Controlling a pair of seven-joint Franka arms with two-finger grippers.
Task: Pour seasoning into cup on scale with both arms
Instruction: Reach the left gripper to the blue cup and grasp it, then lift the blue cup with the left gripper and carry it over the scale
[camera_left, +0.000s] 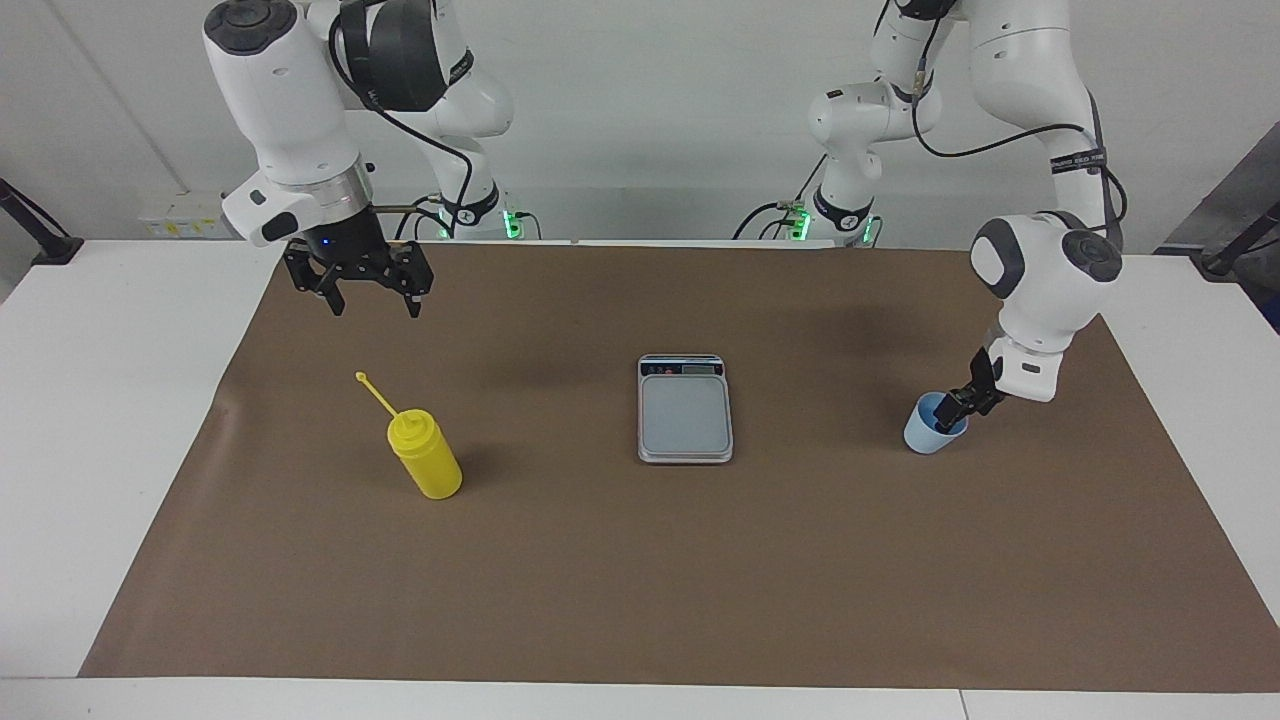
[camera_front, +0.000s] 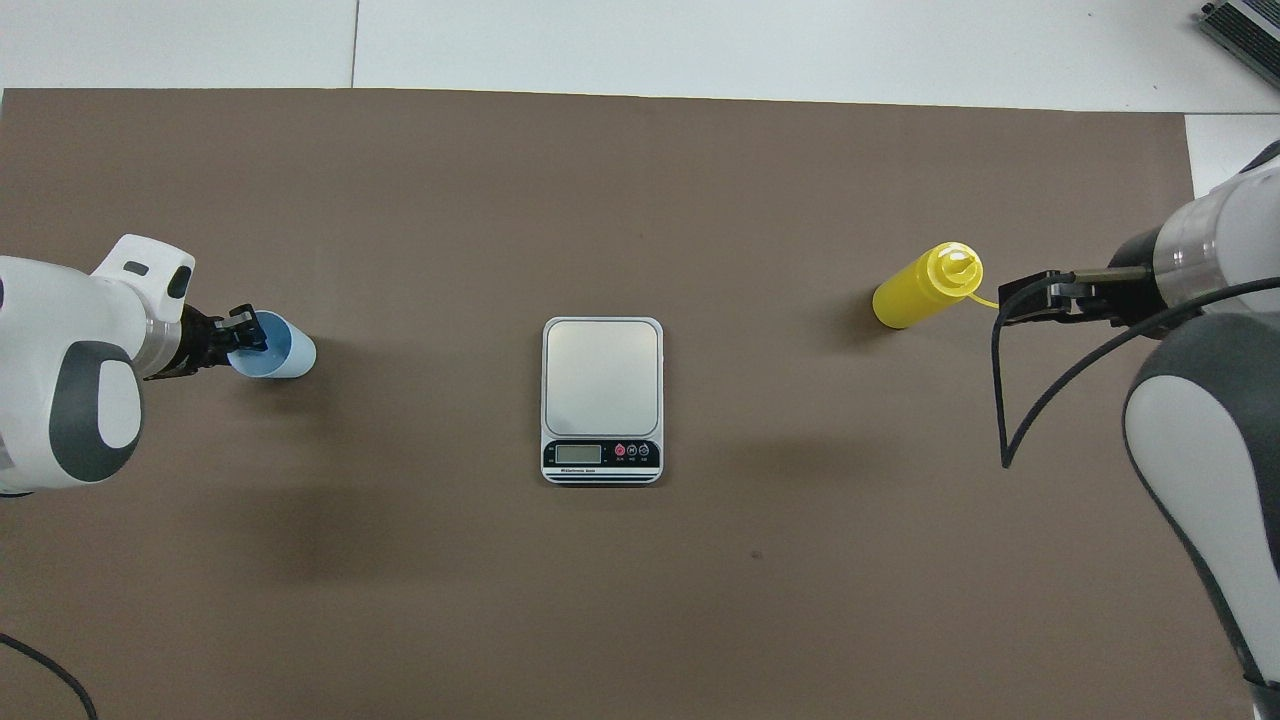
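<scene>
The light blue cup (camera_left: 928, 432) (camera_front: 288, 352) stands on the brown mat toward the left arm's end of the table. My left gripper (camera_left: 956, 407) (camera_front: 244, 334) reaches down onto its rim, fingers drawn in on the rim wall. The yellow seasoning bottle (camera_left: 426, 462) (camera_front: 914, 296) stands upright toward the right arm's end, its tether strap sticking up. My right gripper (camera_left: 375, 308) (camera_front: 1012, 300) hangs open in the air over the mat beside the bottle, touching nothing. The silver-grey scale (camera_left: 685, 412) (camera_front: 602, 378) lies mid-table between cup and bottle, with nothing on its platform.
A brown mat (camera_left: 640, 580) covers most of the white table (camera_left: 90, 420). The scale's dark display strip (camera_front: 600, 455) faces the robots. A black cable (camera_front: 1000, 400) loops from the right arm over the mat.
</scene>
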